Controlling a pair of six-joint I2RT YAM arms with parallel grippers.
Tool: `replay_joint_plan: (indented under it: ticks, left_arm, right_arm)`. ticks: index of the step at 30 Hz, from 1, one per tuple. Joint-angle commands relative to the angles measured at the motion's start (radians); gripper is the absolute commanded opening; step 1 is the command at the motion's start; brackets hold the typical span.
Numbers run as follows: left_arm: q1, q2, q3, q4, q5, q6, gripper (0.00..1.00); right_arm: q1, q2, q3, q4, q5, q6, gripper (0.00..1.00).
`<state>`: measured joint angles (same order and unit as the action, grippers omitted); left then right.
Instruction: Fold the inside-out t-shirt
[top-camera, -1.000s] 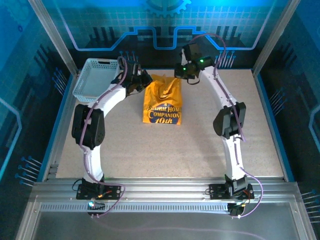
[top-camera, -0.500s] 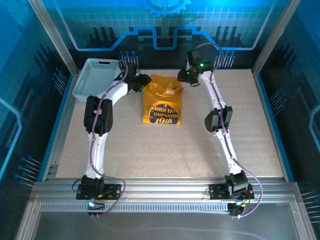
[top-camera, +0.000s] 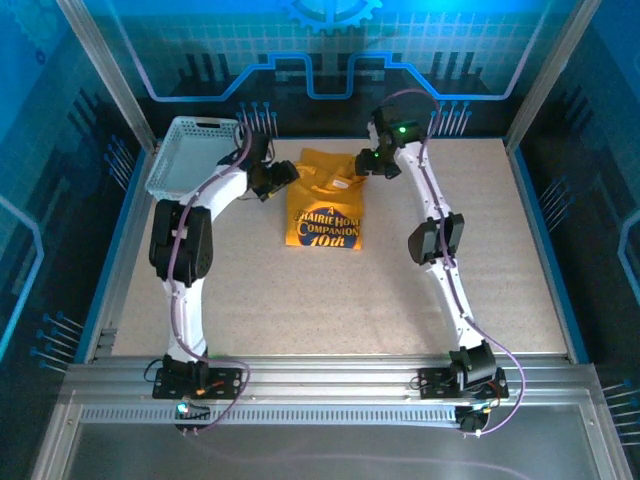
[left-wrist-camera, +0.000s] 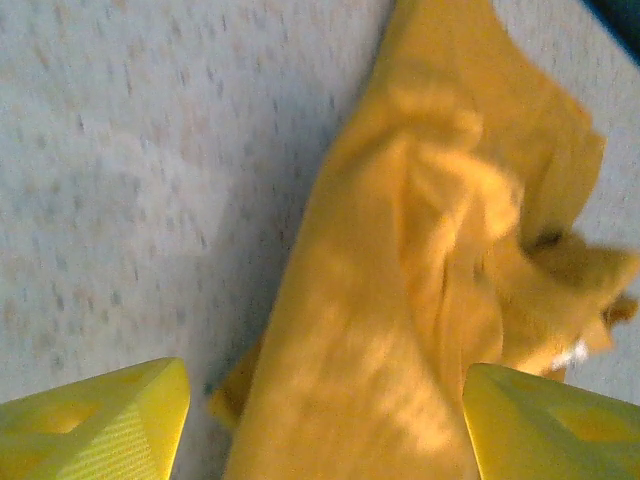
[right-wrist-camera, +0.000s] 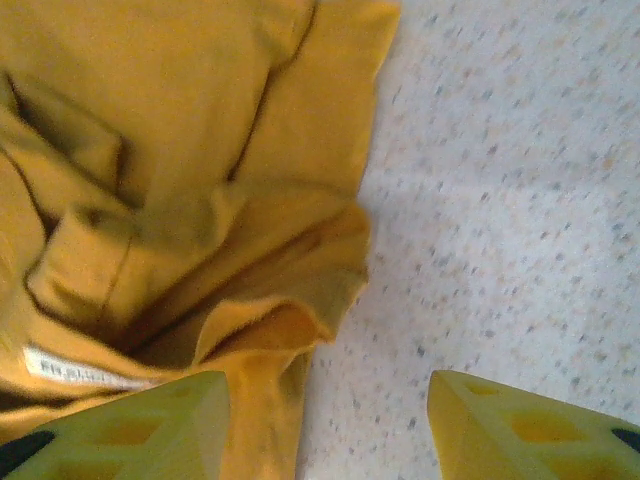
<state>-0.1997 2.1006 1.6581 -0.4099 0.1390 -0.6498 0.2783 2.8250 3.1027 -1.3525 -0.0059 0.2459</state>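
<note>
The inside-out t-shirt (top-camera: 324, 203) lies folded into a narrow mustard bundle at the far middle of the table, its white-and-dark lettering facing up on the near half. My left gripper (top-camera: 281, 181) hovers at the shirt's far left edge. In the left wrist view the left gripper (left-wrist-camera: 320, 430) is open, with rumpled cloth (left-wrist-camera: 400, 300) lying loose below the gap. My right gripper (top-camera: 363, 164) is at the shirt's far right corner. The right gripper (right-wrist-camera: 330, 430) is open over the shirt's edge (right-wrist-camera: 180, 200) and bare table, beside a white label (right-wrist-camera: 85, 372).
A light grey lattice basket (top-camera: 192, 155) stands at the far left corner, just behind the left arm. Blue enclosure walls ring the speckled table (top-camera: 330, 300). Both arm bases sit at the near edge.
Both grippers went from shut to open and let go of the shirt's far edge, which now lies rumpled on the bundle. Both arms have dropped lower at the far end.
</note>
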Motion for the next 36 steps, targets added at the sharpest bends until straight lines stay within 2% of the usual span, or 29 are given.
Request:
replay_joint_plan:
  ticks: [1, 4, 7, 10, 15, 19, 23, 27, 28, 33, 36]
  left_arm:
    - [-0.076, -0.118, -0.098, 0.072, 0.0, 0.028, 0.74]
    - [-0.125, -0.191, -0.198, 0.123, -0.027, 0.024, 0.74]
    - [-0.164, -0.227, -0.272, 0.178, -0.017, 0.019, 0.74]
    - [-0.194, -0.194, -0.279, 0.194, 0.021, 0.023, 0.74]
    - [-0.224, -0.083, -0.253, 0.173, 0.032, 0.014, 0.73]
    - [-0.252, -0.091, -0.31, 0.143, -0.007, -0.003, 0.73]
    - [-0.29, -0.135, -0.379, 0.084, -0.048, 0.007, 0.73]
    - [-0.327, -0.209, -0.499, 0.078, -0.074, 0.01, 0.72]
    - [-0.342, -0.238, -0.538, 0.093, -0.08, 0.01, 0.73]
    - [-0.468, -0.371, -0.71, 0.134, -0.123, -0.002, 0.73]
    - [-0.565, -0.454, -0.82, 0.153, -0.156, -0.066, 0.73]
  right_arm:
    - [0.054, -0.063, 0.071, -0.149, 0.119, -0.053, 0.57]
    - [0.078, -0.105, 0.071, -0.197, 0.21, -0.079, 0.59]
    - [0.088, -0.146, 0.07, -0.241, 0.245, -0.093, 0.59]
    - [0.079, -0.199, 0.063, -0.27, 0.262, -0.087, 0.6]
    - [0.036, -0.372, -0.044, -0.252, 0.275, -0.112, 0.61]
    - [0.011, -0.492, -0.159, -0.217, 0.269, -0.117, 0.65]
    - [0.005, -0.684, -0.451, -0.063, 0.223, -0.113, 0.66]
    - [-0.036, -1.016, -1.001, 0.33, 0.091, -0.087, 0.74]
    - [-0.046, -1.069, -1.094, 0.401, 0.051, -0.076, 0.76]
    - [-0.038, -1.193, -1.414, 0.569, -0.03, -0.03, 0.77]
    - [-0.03, -1.246, -1.604, 0.691, -0.104, 0.016, 0.77]
